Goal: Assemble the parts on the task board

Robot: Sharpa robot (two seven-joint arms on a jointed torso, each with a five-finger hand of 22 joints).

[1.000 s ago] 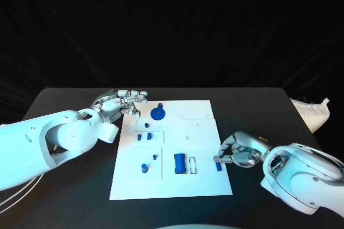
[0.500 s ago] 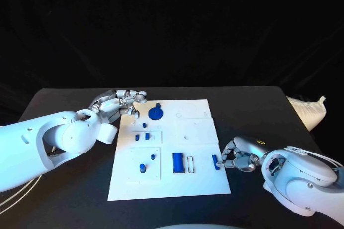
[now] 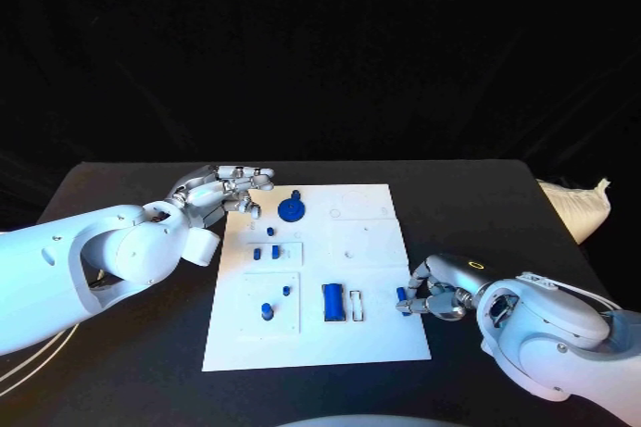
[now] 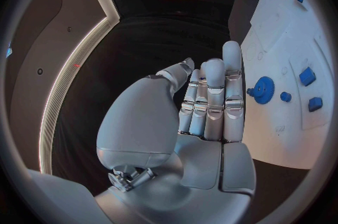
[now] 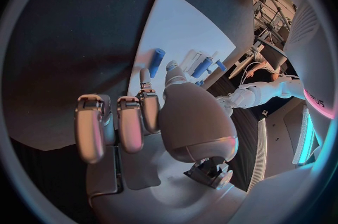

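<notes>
**Watch the small part at the board's right edge**

Your right hand (image 3: 438, 298) sits at the right edge of the task board (image 3: 360, 344), fingers curled in around a small blue part (image 3: 402, 301) that lies right on that edge. In the right wrist view a fingertip appears to touch the part, but you cannot tell whether it is truly pinched or only nudged. That is the risk: the part lies so close to the rim that a sideways push could slide it off onto the black table, or a shallow pinch could let it tip and drop as you lift.

The larger blue block (image 3: 334, 302) and the pale slot piece (image 3: 357, 305) stand just beside it toward the board's middle; a wide sweep inward may knock them.

Your left hand (image 3: 218, 190) hovers off the board's far left corner, fingers straight and together, holding nothing. The blue gear (image 3: 293, 207) stands near it, so any drift toward the board could brush it.
</notes>
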